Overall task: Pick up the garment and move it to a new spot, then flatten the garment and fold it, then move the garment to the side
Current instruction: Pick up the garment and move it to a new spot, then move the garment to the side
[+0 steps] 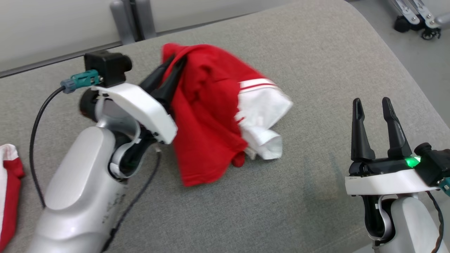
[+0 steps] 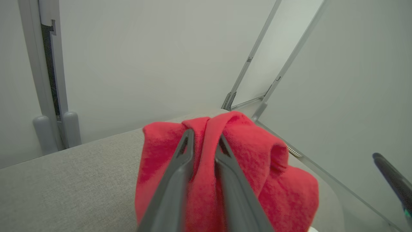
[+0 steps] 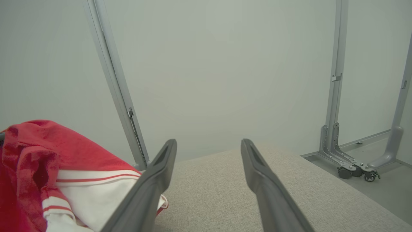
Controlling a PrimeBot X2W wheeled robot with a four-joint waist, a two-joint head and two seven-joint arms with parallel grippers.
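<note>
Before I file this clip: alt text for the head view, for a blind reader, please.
The left gripper is shut on the top of a bunched red and white garment on a grey cushion. The right gripper sits open and empty at lower right; another cloth lies at the left edge.

The garment (image 1: 207, 116) is bright red, with a white part crossed by thin red stripes, and the cushion (image 1: 281, 211) is a plain light grey weave. The left gripper (image 1: 177, 63) and right gripper (image 1: 372, 103) are black above white housings, with a green light (image 1: 412, 161) on the right and a teal connector (image 1: 79, 80) on the left. The cloth (image 1: 8, 189) is red and white.
</note>
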